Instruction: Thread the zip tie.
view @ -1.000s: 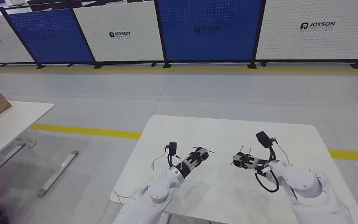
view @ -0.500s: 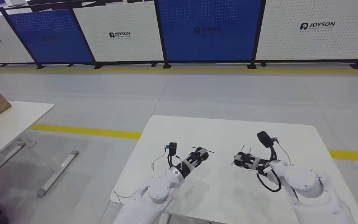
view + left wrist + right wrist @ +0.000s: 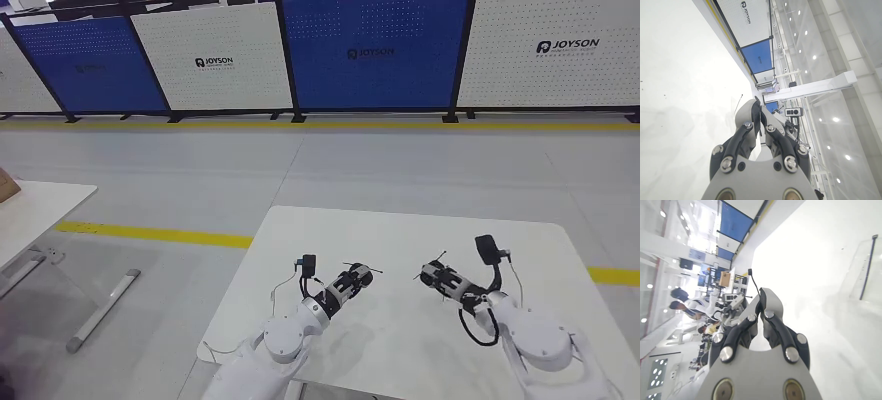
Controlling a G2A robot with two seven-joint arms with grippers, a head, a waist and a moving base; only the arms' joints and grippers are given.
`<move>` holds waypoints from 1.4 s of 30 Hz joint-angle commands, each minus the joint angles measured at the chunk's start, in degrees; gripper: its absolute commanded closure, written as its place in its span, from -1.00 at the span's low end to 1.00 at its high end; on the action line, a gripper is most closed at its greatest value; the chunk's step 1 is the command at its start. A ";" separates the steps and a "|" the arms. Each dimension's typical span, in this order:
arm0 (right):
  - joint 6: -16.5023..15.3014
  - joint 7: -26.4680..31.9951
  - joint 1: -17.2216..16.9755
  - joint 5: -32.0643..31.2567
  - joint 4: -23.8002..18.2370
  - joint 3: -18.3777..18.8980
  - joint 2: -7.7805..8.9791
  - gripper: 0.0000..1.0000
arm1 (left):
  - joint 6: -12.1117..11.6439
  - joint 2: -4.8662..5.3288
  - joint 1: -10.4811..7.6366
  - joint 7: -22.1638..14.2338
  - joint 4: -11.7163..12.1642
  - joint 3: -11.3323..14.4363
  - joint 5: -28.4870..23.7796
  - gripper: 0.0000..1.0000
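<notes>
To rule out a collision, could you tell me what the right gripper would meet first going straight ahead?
Probably nothing: the right gripper, shut on a zip tie, aims past the left gripper, over bare table toward its edge. Depth is unclear, so clearance is uncertain.

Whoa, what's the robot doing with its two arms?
The right gripper has its jaws shut on a thin black zip tie, whose little square head pokes out past the tips, above the white table. The left gripper sits apart from it, jaws shut too. A second zip tie shows just beside its tip; I can't tell if it's gripped or lying on the table. Nothing looks threaded yet.
</notes>
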 commanded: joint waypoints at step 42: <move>1.75 -2.17 0.25 6.65 0.37 -2.33 -0.76 1.00 | 0.00 0.00 0.00 0.00 0.00 0.00 0.00 1.00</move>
